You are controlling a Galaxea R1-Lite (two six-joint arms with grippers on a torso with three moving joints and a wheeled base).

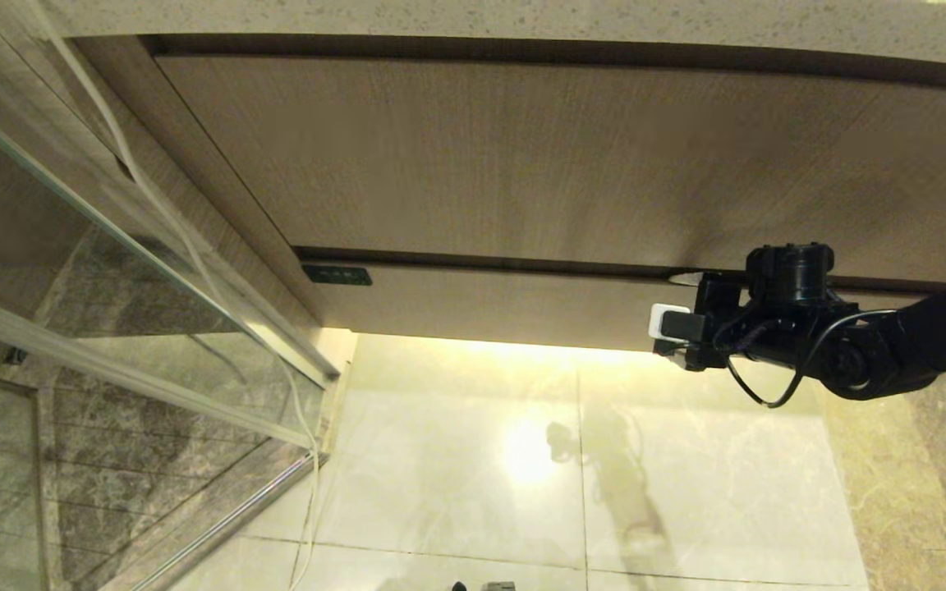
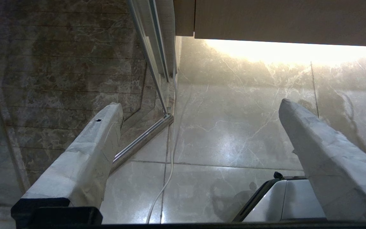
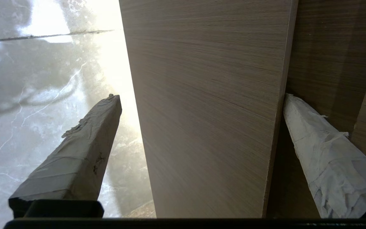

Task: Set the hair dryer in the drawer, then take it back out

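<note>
Head view: we are finding drawer (image 1: 522,308) closed, right gripper (image 1: 660,328) spread wide, straddling its narrow front. Hair dryer not showing anywhere. Left gripper (image 2: 199,127) hanging spread over floor. Risk, we are judging: fingers slipping off smooth edge during pull.

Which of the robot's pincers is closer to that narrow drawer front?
The right. The right pincer is open, straddling the drawer front, one finger behind and one in front. The left pincer hangs open over the floor, short of the drawer.
</note>
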